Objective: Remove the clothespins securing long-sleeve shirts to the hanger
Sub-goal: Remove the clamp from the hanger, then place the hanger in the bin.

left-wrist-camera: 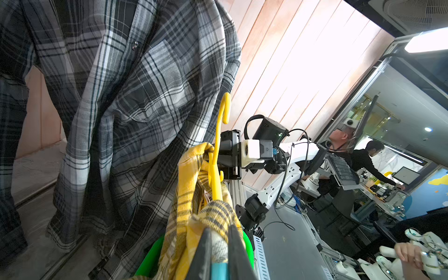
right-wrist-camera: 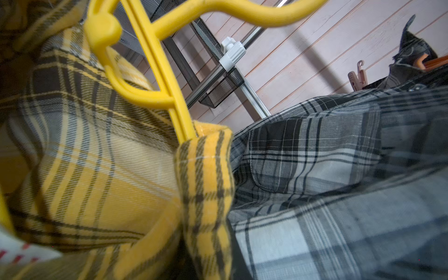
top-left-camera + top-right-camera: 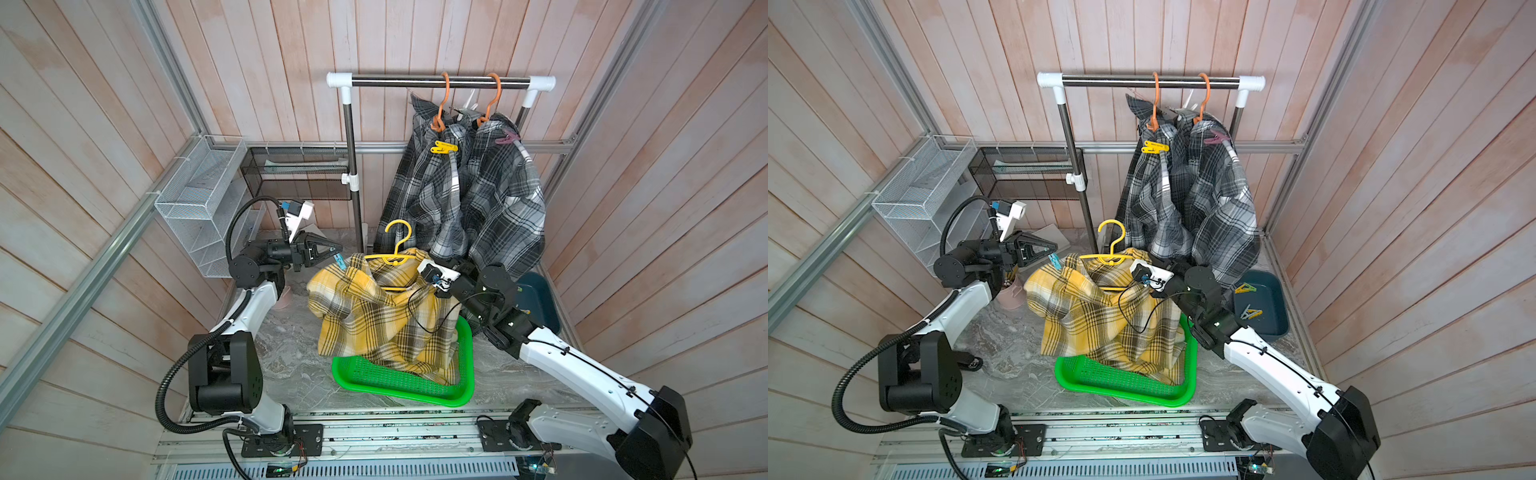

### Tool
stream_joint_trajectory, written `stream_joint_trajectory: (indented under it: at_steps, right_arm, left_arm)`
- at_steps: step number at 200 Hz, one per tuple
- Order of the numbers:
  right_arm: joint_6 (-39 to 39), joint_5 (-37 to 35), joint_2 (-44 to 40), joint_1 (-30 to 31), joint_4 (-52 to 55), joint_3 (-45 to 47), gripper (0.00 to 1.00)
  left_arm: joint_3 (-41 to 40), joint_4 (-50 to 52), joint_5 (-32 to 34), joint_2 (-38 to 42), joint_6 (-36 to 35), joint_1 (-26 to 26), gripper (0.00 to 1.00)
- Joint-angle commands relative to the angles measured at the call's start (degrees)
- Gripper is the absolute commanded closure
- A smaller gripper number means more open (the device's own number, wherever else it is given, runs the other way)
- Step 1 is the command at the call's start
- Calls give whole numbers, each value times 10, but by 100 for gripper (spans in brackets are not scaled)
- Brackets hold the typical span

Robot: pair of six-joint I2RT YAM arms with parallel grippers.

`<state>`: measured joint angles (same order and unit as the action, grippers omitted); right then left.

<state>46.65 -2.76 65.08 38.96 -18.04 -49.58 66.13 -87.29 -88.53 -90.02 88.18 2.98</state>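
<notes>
The left pincer (image 3: 338, 252) and right pincer (image 1: 221, 157) point toward each other from opposite sides, both squeezed nearly together.

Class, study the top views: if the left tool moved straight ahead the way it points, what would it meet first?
The left tool is closed on the teal clothespin, so that comes first. Straight past it, it would probably meet the shoulder of the yellow plaid shirt.

Both top views look steeply down from six o'clock, sharing the whole scene. Left wrist, close to the yellow shirt (image 1: 184, 194), faces three o'clock; right wrist, closer still, faces eleven.
</notes>
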Motion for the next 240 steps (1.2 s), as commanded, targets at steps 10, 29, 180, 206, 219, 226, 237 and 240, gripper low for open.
stream_joint_trajectory:
  at_steps: [10,29,180,206,219,226,237,240]
  right_arm:
    - [-27,-37,-20,7,-34,9,100]
    - [-28,-35,-26,13,-30,18,100]
    - [-241,-74,-25,93,121,68,100]
    - [-269,-66,-8,102,127,71,100]
    - [-281,-64,1,103,126,71,100]
    - [-287,-63,4,105,128,70,100]
    - [-299,-60,11,106,135,67,100]
    - [-303,-58,12,106,137,67,100]
  left_arm:
    - [32,-72,-106,-7,11,14,100]
    - [45,-73,-97,-10,18,17,100]
    - [109,-28,-20,-15,47,19,100]
    - [114,96,11,-1,-53,25,100]
    - [115,223,30,19,-169,26,100]
    - [119,321,43,33,-245,26,100]
    - [132,476,70,55,-361,25,100]
    - [136,518,78,59,-397,25,100]
